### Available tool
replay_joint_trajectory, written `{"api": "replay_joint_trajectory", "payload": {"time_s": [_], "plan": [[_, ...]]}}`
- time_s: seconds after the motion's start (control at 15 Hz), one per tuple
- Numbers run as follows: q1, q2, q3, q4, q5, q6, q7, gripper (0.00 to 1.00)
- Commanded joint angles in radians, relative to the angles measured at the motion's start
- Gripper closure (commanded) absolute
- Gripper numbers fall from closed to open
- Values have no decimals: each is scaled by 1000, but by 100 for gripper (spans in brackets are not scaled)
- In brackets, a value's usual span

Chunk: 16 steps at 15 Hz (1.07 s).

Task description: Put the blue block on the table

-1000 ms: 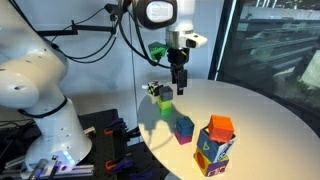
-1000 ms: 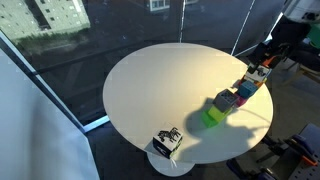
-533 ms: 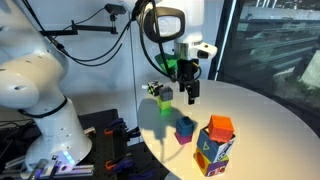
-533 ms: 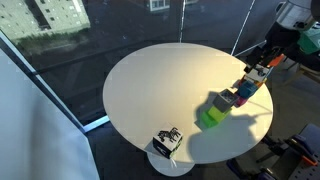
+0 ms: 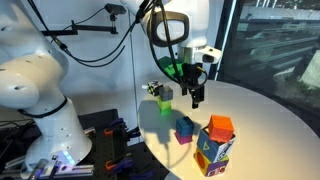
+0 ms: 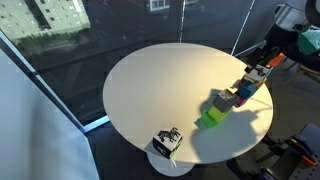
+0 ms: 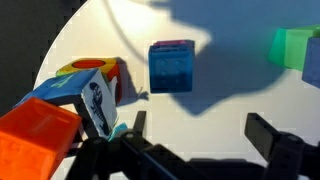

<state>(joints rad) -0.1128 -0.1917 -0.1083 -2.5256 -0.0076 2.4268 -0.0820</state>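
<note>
The blue block (image 5: 184, 124) sits on top of a magenta cube (image 5: 185, 137) on the round white table (image 5: 262, 112). In the wrist view the blue block (image 7: 172, 66) lies ahead of my fingers, with bare table (image 7: 225, 95) between. My gripper (image 5: 197, 96) hangs open and empty above the table, just behind and above the blue block. Its two dark fingers (image 7: 200, 135) stand wide apart with nothing between them. In an exterior view the blue block (image 6: 226, 100) stands near the table's edge (image 6: 160, 80).
A green block (image 5: 163, 102) with a small object on top stands near the table edge; it shows at the wrist view's right (image 7: 297, 48). A larger multicoloured cube (image 5: 213, 152) carries an orange block (image 5: 220, 126). Windows surround the table.
My gripper has moved sideways and down, to a spot over the table beside the blue block. It stays open. The blocks have not moved.
</note>
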Motion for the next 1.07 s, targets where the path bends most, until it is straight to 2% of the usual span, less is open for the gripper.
{"api": "replay_joint_trajectory", "payload": {"time_s": [0.0,0.2,1.0], "plan": [[3,0,-3,2,-1,-2,1,0],[3,0,-3,2,-1,-2,0,0],[-11,150,-12,15,-27,13,40,0]]}}
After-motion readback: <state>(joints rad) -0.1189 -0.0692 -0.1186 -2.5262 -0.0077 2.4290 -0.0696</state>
